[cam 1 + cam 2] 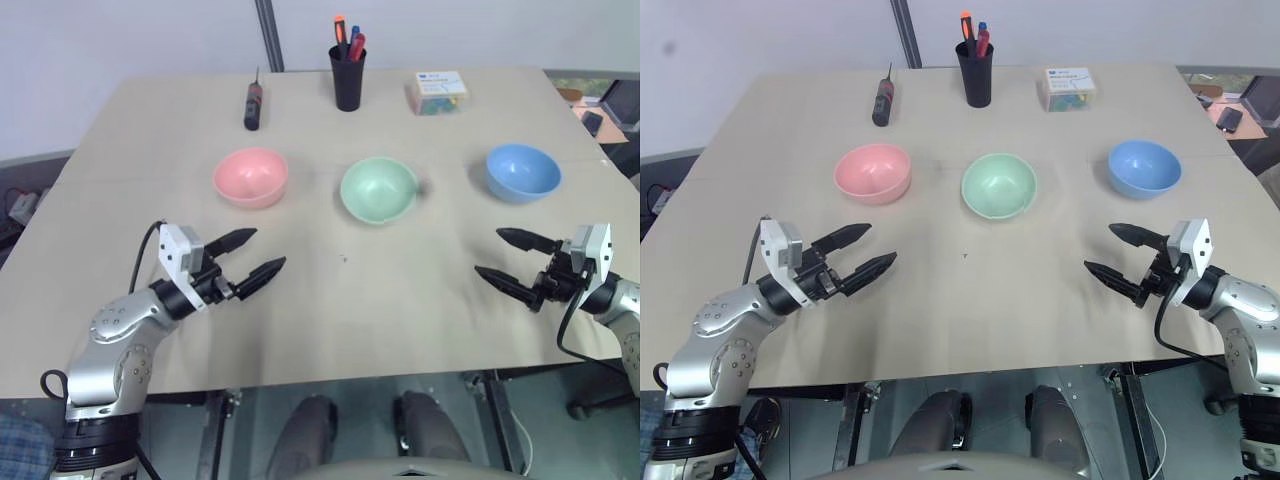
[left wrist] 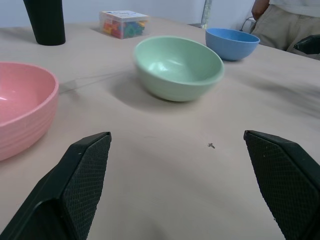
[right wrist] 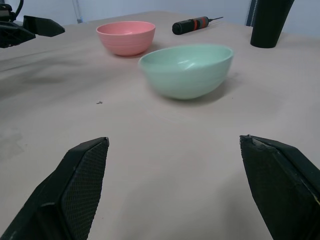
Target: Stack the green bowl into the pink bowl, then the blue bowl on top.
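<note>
left eye view: we see the pink bowl, green bowl and blue bowl in a row across the desk's middle, apart from one another, blue nearest the right edge; left gripper and right gripper hover near the front edge, jaws spread wide, empty; left wrist view: we find the green bowl between its parted fingers; right wrist view: likewise, pink bowl beyond.

Pink bowl cut off at edge
</note>
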Controlling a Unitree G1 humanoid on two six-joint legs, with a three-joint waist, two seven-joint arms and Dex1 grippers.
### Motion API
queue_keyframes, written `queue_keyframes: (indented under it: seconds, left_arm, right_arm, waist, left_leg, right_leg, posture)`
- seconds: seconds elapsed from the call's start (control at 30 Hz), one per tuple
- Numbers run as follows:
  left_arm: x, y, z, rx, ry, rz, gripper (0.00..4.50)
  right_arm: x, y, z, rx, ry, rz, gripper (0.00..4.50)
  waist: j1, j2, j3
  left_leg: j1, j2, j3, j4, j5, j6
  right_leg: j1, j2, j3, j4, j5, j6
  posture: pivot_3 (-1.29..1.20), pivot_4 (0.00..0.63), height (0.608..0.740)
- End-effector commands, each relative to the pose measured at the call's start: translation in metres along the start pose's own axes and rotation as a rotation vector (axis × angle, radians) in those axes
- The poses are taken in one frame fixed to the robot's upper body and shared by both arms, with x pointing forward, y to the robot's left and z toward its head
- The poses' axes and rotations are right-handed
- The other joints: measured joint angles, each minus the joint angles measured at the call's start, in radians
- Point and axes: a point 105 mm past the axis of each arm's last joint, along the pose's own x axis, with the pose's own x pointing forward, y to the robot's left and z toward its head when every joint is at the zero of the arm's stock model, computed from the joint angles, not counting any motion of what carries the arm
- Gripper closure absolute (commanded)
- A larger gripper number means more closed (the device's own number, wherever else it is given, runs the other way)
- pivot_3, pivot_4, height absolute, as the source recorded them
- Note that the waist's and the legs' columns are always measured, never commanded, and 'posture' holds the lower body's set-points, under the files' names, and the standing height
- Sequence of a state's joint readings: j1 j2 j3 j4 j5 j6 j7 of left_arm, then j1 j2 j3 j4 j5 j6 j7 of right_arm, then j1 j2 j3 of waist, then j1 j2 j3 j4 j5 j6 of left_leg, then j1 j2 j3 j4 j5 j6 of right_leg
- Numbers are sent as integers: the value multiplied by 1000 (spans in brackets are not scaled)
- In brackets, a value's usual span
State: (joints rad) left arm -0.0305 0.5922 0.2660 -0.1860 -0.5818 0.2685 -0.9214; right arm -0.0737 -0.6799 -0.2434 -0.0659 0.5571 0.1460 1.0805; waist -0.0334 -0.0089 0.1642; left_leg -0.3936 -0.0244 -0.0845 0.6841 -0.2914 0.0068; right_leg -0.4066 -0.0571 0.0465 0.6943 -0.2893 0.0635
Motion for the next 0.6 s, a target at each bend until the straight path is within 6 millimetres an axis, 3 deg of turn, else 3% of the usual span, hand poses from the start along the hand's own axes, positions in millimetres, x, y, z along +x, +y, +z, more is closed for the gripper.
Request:
queue_keyframes:
  seconds: [0.03,0.6]
  left_arm:
    - [-1,-2,8,37,-31,-6,0]
    - [5,-2,9,30,-56,-43,0]
  right_arm:
    - [-2,-4,17,-55,-38,-10,94]
    - [5,2,21,-49,-56,-8,94]
  waist:
    - [0,0,0]
    - [1,0,0]
  left_leg:
    - [0,0,0,0,0,0]
    - [0,0,0,0,0,0]
  right_leg:
    - [0,0,0,0,0,0]
    - [0,0,0,0,0,0]
  posture:
    - [0,150,740]
    - [0,150,740]
